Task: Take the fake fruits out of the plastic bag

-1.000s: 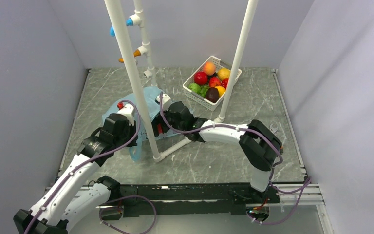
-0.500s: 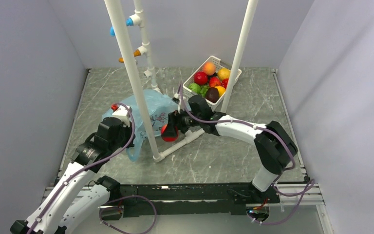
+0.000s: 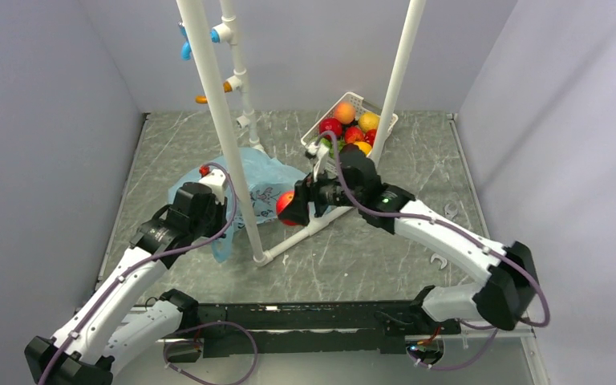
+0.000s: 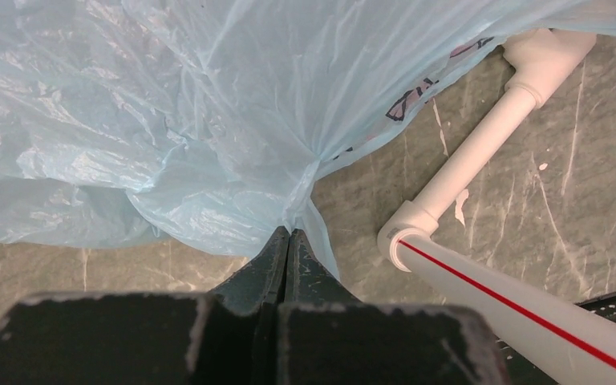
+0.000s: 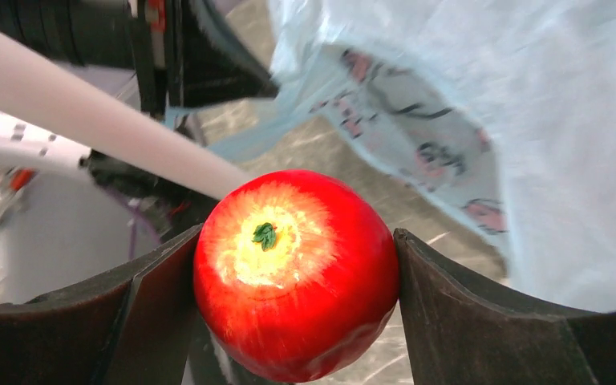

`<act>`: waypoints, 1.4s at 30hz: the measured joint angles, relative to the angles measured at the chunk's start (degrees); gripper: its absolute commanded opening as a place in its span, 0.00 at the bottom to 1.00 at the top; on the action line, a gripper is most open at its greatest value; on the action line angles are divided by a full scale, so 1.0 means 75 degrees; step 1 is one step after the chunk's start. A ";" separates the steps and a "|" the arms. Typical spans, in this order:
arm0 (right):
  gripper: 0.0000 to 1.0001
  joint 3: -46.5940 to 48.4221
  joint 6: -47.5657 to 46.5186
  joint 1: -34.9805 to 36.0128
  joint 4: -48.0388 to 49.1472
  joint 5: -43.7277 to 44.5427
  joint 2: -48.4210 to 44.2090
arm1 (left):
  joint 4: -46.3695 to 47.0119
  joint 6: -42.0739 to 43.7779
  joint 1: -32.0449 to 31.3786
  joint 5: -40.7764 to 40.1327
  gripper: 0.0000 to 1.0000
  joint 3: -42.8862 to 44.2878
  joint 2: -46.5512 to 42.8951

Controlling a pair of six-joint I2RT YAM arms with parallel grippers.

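The light-blue plastic bag (image 3: pixel 266 170) lies crumpled on the table behind the white pole; its printed panel (image 5: pixel 417 120) shows in the right wrist view. My left gripper (image 3: pixel 215 231) (image 4: pixel 289 233) is shut on a pinched fold of the bag's near edge (image 4: pixel 208 144). Just right of the bag and outside it, my right gripper (image 3: pixel 293 207) (image 5: pixel 297 277) hangs above the table. It is closed on a glossy red apple-like fake fruit (image 3: pixel 286 206) (image 5: pixel 295 273), one finger on each side. What is inside the bag is hidden.
A white pipe frame (image 3: pixel 223 136) (image 4: pixel 481 152) stands between the arms, its base bar running along the table under the held fruit. A white slotted basket (image 3: pixel 358 98) of mixed fruits sits at the back, right behind my right wrist. Grey walls close in the table.
My right gripper has come out of the bag with the red fruit and moved right and up. The left gripper has kept its hold on the bag.
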 measured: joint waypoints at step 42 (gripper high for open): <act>0.08 0.7437 -0.3395 -0.1594 -0.0592 1.1115 0.7085 | 0.0108 0.0315 0.0000 -0.0055 0.00 -0.0035 0.0076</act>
